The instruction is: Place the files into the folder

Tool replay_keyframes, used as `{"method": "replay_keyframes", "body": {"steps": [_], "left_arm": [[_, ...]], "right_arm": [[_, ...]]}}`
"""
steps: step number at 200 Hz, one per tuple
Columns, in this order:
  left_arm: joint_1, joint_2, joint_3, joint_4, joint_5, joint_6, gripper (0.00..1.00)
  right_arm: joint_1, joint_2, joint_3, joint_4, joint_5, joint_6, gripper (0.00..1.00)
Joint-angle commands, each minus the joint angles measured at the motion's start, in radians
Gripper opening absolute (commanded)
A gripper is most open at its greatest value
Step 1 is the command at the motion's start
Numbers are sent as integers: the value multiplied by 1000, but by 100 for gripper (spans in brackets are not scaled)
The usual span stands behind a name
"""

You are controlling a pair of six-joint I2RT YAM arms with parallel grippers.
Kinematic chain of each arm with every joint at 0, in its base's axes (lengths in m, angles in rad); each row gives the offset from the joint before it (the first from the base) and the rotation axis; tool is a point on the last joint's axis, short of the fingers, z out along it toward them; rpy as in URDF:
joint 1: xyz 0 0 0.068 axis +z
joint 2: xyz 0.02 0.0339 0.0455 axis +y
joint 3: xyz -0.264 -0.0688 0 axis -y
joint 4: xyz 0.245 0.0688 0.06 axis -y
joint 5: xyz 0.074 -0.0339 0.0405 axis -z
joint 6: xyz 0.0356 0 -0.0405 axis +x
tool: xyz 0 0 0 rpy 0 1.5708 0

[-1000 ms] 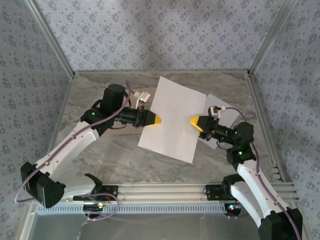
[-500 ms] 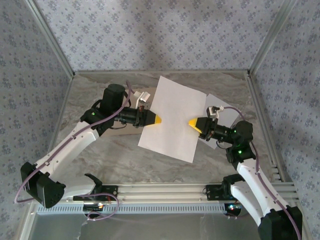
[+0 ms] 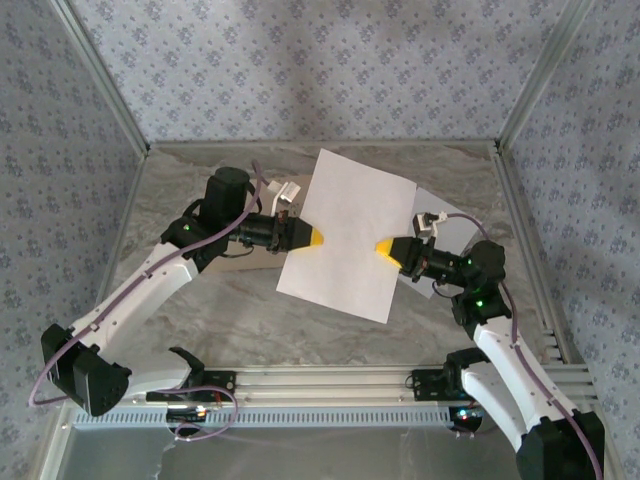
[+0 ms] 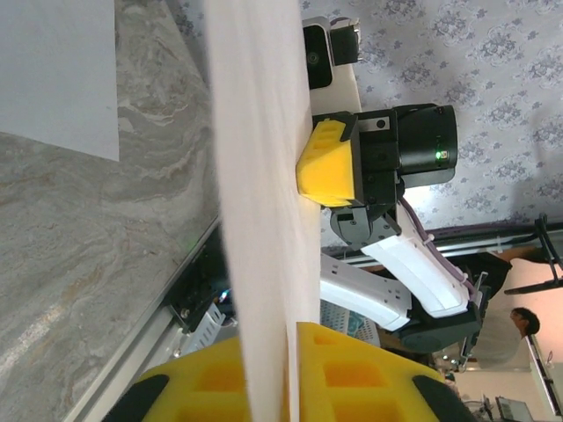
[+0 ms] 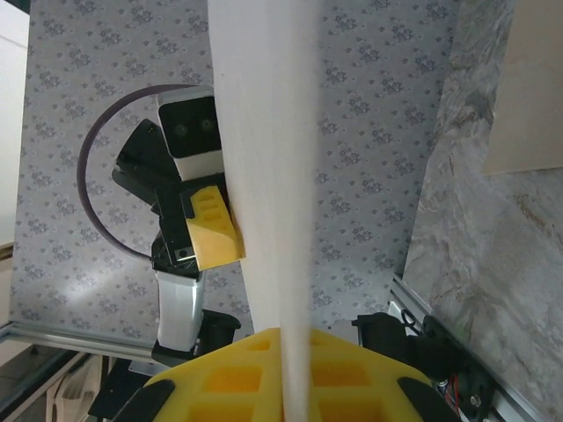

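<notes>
Since a second ago the right gripper point(image 3: 384, 248) has crept a little toward the table's left edge and closed, so its yellow fingers now pinch the right long edge of the lifted sheet point(image 3: 350, 235); the sheet itself has hardly shifted. Opposite it, the left gripper point(image 3: 315, 238) has the other long edge between its fingers, which lie against both faces of the paper with no gap to be seen, so it reads as a grip too. Held this way, the sheet hangs clear of the table point(image 3: 200, 300) near its middle. Its long axis runs from the far edge toward the near edge, slightly skewed, and the two grippers face each other across its short width. A second sheet point(image 3: 452, 232) lies flat toward the right edge, partly under the right arm. The folder point(image 5: 528, 97) lies flat on the left gripper's side, mostly hidden beneath the lifted sheet and the left gripper and wrist, so the paper has to travel leftward, and the left arm is plainly the nearer one. Both arms reach inward from their bases with elbows bent and wrists roughly level, fingertips pointing at each other.
</notes>
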Motion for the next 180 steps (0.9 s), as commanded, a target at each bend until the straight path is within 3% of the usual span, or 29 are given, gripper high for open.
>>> {"method": "replay_keyframes", "body": {"steps": [1,14,26,37,55,85,109,143,180], "left_arm": [[11,-28,-7,17,-1,18,31],[23,-37,-8,-2,-23,32,54],[40,-47,-2,-58,-73,63,70],[65,-55,10,-144,-162,103,80],[118,-74,4,-259,-331,141,87],[212,-150,-101,-268,-469,122,91],[270,-178,-171,-289,-555,120,91],[342,-172,-295,-235,-596,101,91],[416,-158,-363,-208,-628,131,92]], "right_arm": [[-2,-8,18,-6,-23,-35,7],[-6,-15,26,-79,-21,-85,6],[-14,-29,61,-254,-10,-199,4],[-20,-45,112,-465,25,-341,0],[-34,-48,187,-718,97,-551,0],[-58,27,296,-912,189,-740,0],[-43,117,346,-885,213,-792,0],[2,300,484,-872,261,-830,0],[121,547,746,-1004,353,-945,0]]}}
